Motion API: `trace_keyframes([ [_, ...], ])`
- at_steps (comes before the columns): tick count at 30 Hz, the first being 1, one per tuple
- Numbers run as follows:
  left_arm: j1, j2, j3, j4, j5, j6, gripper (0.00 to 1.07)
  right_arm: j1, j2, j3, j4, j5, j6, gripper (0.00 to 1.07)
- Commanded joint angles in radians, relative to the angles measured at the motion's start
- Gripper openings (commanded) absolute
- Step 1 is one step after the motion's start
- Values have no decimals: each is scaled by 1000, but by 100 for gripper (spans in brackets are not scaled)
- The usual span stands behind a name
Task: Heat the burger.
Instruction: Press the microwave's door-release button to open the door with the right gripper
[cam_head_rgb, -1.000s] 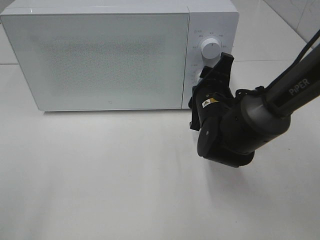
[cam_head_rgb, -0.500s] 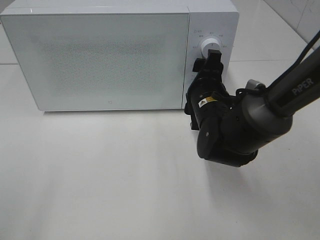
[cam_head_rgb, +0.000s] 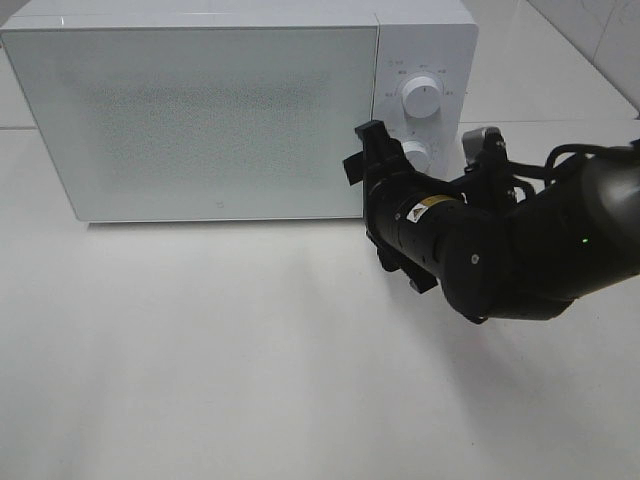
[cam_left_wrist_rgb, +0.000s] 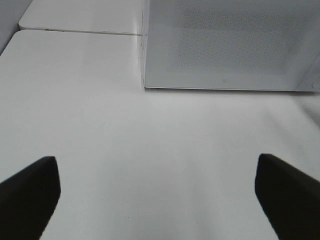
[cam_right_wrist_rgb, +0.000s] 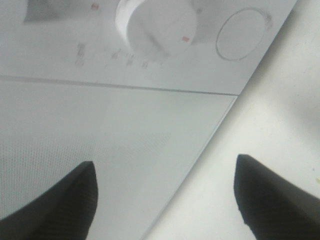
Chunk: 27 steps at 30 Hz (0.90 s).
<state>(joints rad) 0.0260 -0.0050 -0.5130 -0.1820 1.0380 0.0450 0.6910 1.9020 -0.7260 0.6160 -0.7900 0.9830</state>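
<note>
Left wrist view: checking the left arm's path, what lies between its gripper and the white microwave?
Nothing but bare white tabletop lies between the open black left gripper and the white box-shaped microwave, as the left wrist view shows.

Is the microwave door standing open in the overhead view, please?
No, the microwave door sits shut, flush with the control panel beside it.

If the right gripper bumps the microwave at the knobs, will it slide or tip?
Tipping looks unlikely: the microwave is a wide, low box flat on the table. It dwarfs the right gripper, so probably heavy; only a hard push might slide it on that smooth surface.
</note>
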Motion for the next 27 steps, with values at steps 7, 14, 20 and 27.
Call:
trace_keyframes([
  [7,5,-21,0,-7,-12,-3,98,-6,-220,3,-261,524,-408,75],
  [14,5,-21,0,-7,-12,-3,98,-86,-385,-20,-262,938,-775,75],
  [20,5,-21,0,-7,-12,-3,98,-126,-450,-102,-342,1253,-957,75],
  [27,5,-21,0,-7,-12,-3,98,-134,-542,-219,-450,1620,-999,75],
])
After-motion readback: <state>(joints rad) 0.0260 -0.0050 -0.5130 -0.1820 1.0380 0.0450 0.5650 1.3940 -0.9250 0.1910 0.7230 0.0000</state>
